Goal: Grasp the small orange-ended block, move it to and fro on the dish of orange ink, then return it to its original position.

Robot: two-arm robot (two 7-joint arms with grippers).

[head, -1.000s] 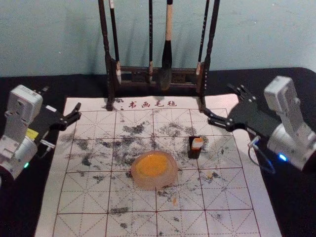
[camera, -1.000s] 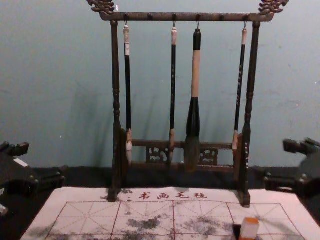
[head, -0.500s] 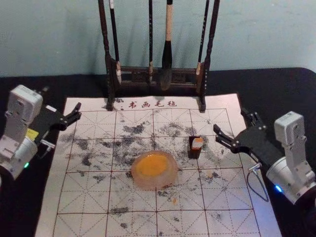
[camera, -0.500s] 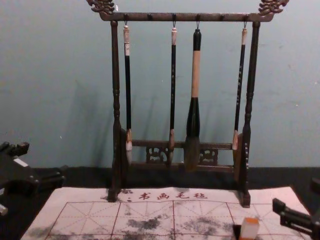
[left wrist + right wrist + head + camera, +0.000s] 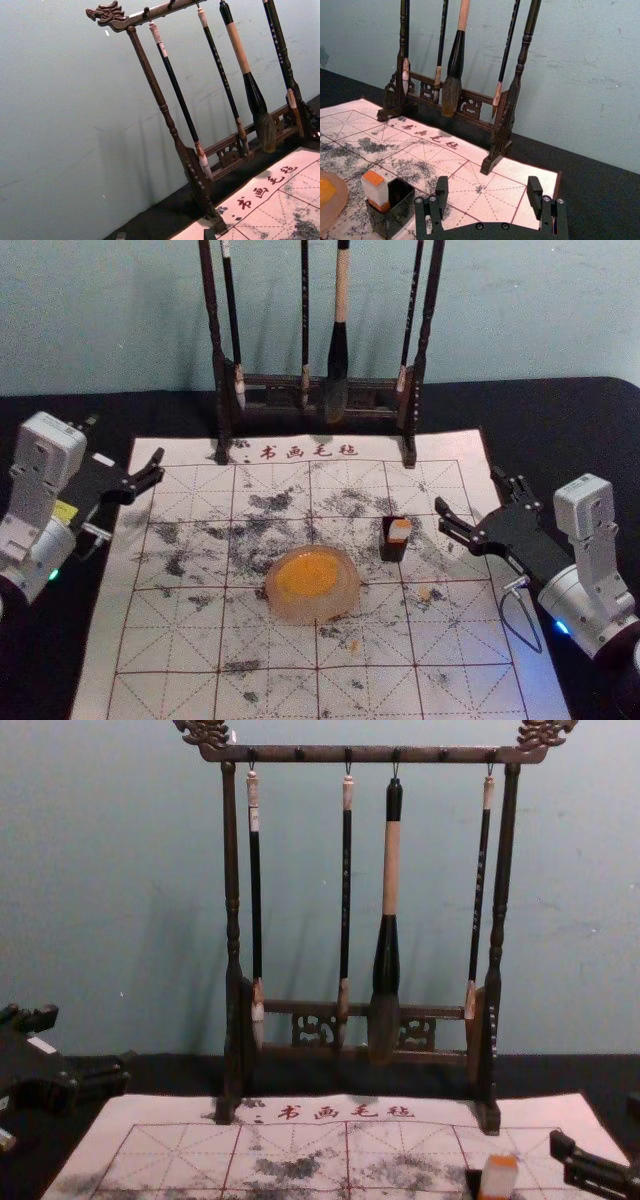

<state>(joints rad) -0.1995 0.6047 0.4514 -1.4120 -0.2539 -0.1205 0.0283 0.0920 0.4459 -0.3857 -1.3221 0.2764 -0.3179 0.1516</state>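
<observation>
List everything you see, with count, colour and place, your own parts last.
Wall: one, blue-grey, at the back
Cloth: one, black, under the mat
Mat: one, white with red grid, centre
Dish: one, pale pink, on the mat
Ink: one pool, orange, in the dish
Holder: one, dark, right of the dish
Block: one, white with orange ends, standing in the holder
Rack: one, dark brown, at the back
Slim brushes: three, dark-handled, hanging from the rack
Thick brush: one, black and tan, hanging likewise
Left gripper: one, black, open, left side
Right gripper: one, black, open, right of the holder
</observation>
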